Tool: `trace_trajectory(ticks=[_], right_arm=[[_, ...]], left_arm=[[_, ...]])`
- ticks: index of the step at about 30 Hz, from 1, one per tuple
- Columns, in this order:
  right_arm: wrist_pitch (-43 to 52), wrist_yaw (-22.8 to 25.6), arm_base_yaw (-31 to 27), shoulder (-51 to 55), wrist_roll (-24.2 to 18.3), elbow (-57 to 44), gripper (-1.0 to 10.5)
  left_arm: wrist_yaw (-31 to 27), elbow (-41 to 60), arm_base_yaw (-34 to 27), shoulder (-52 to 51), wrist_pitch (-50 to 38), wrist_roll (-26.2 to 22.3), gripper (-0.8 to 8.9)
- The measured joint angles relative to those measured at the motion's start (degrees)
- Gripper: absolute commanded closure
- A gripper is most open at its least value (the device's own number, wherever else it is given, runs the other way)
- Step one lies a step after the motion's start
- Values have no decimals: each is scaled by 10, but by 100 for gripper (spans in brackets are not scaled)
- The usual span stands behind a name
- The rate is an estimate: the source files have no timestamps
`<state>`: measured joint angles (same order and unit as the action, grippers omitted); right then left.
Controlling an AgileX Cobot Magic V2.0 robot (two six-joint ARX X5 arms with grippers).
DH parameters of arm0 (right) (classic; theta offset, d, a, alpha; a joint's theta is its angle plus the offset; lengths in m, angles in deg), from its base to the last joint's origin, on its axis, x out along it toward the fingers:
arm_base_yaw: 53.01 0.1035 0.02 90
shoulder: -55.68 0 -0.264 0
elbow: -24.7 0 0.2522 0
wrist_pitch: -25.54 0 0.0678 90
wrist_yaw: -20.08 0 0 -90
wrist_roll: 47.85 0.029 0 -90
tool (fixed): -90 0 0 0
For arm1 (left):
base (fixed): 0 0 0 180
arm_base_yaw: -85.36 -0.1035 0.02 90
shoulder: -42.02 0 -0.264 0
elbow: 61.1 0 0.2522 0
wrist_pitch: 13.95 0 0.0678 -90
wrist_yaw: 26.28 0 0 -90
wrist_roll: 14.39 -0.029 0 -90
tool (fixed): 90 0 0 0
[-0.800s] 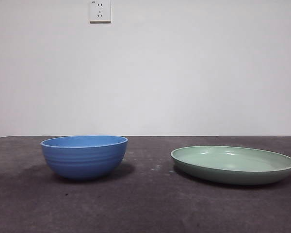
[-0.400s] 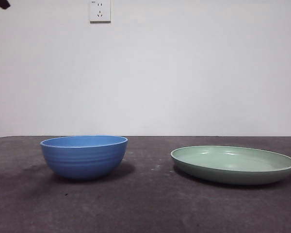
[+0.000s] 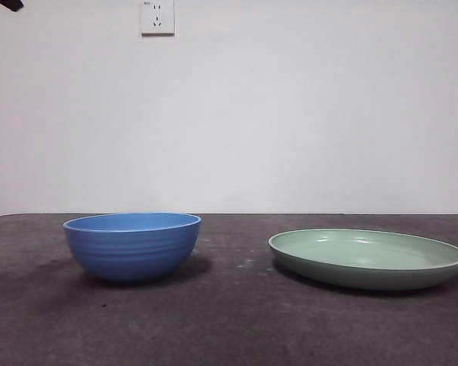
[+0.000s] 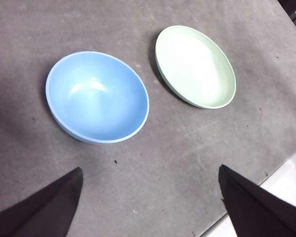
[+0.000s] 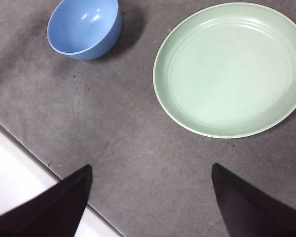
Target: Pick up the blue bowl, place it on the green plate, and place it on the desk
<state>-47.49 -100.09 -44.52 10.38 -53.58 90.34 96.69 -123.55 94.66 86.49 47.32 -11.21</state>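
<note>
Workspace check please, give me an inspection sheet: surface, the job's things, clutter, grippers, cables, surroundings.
Surface: desk, dark grey matte, faint scuffs.
Job's things: blue bowl upright and empty on the desk; green plate empty, beside it, not touching.
Clutter: nothing seen.
Grippers: left gripper above the desk nearer the bowl, jaws open, holding nothing; right gripper above the desk nearer the plate, jaws open, holding nothing.
Cables: nothing seen.
Surroundings: white wall with a wall socket.
</note>
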Motion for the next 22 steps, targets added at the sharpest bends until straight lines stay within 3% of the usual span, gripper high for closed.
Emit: trace_trajectory(ticks=[6,19,22], right_arm=[[0,0,0,0,0,0,558],[2,0,0,0,0,0,558],[2,0,0,0,0,0,558]], left_arm=[[-27,-42,9,64,-1,10,377],[-202,-139,72,294,-35,9,381],[-214,-139,78,338,-66,9,381]])
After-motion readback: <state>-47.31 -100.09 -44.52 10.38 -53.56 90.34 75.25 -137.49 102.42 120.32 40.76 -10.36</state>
